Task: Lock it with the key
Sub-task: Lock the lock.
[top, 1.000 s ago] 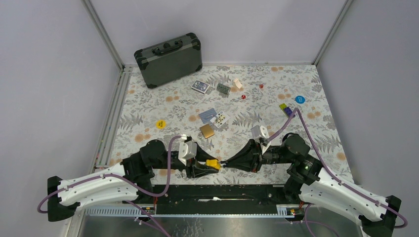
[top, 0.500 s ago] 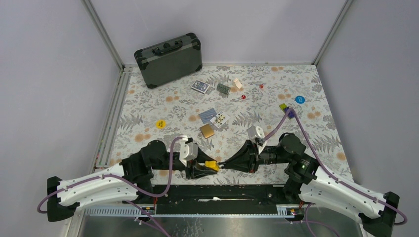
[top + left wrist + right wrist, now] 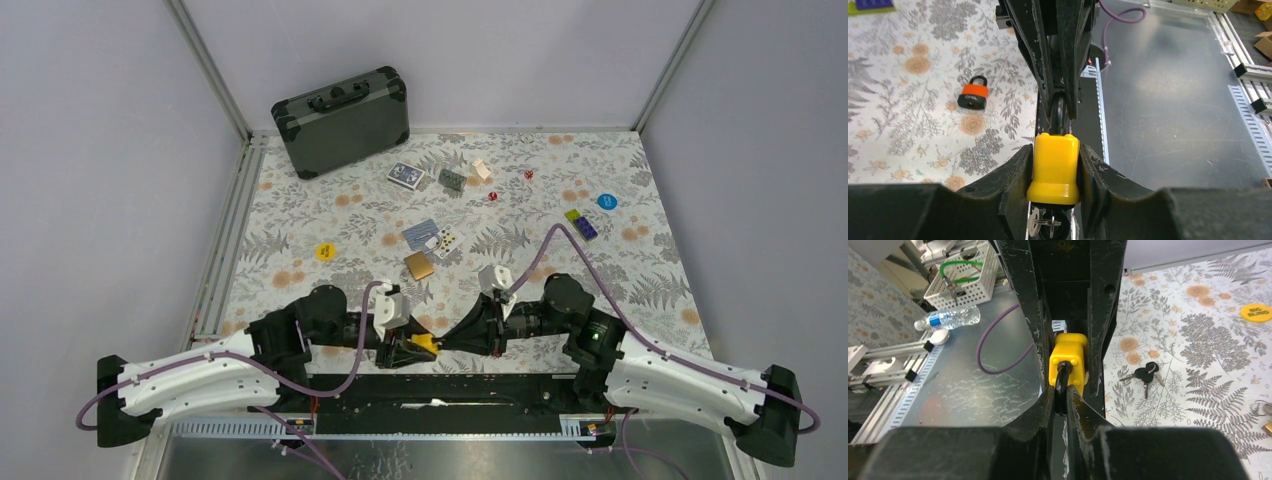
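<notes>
Starting on the left: the left gripper (image 3: 1055, 156) has its two fingers clamped on the flat sides of the yellow padlock (image 3: 1053, 170), holding it in the air near the front edge of the table (image 3: 300, 225), between the two arms. That's a sound place to take it. The body looks like a dense, rigid block under a smooth plastic cover, so it should feel heavy for its size and could slide if the squeeze eases. Broad faces against the pads give the best bite.

Under the lock a small ring of keys (image 3: 1040, 223) dangles. One seems to sit in the keyway, though the wrist view cuts it off, so I can't be sure.

Moving right, the black shackle (image 3: 1062, 382) points toward the other arm, and the right gripper (image 3: 1063, 402) is pinched nearly closed on that bar. A round steel bar is stiff but slick, and I'd expect it to swivel in the fingers rather than resist a twist — fine for pushing the shackle home, poor for steadying the body.

The key is the delicate part: thin, light and easy to bend or knock out. It wants a grip on its flat head, turned squarely.

Back on the left, a loose bunch of black-headed keys (image 3: 1144, 372) lies on the patterned cloth, well apart from the action.
</notes>
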Controlling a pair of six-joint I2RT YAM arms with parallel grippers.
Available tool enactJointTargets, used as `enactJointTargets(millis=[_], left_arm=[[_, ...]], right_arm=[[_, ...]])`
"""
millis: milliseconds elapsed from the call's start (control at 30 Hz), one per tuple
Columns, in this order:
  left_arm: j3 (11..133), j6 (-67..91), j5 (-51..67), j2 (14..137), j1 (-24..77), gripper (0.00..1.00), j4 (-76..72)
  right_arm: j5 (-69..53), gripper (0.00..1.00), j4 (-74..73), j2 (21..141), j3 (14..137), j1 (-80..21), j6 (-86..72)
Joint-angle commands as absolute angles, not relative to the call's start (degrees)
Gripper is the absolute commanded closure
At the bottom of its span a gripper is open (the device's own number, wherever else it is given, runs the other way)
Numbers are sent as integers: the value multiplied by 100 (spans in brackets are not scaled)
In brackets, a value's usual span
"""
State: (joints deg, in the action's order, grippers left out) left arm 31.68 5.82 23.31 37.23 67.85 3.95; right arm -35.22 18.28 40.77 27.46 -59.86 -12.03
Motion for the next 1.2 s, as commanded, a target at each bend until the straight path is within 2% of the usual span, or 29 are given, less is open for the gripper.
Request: enactJointTargets(millis=[0, 667, 967, 1167], left_arm=[[3488, 569, 2349, 3771, 6847, 100, -1637], [3470, 549, 2289, 3624, 6847, 100, -1556], [3391, 604, 2284, 3559, 6847, 100, -1570], [3417, 615, 2334, 3644, 6847, 100, -1612]], right_arm=[[-3039, 100, 1869, 4637, 2587, -6352, -928], [-2482, 100, 1876, 5439, 2647, -6944, -818], [-2311, 80, 2262, 5054, 2427, -6943, -1004], [-2373, 77, 2359, 5108, 2423, -6948, -1100]])
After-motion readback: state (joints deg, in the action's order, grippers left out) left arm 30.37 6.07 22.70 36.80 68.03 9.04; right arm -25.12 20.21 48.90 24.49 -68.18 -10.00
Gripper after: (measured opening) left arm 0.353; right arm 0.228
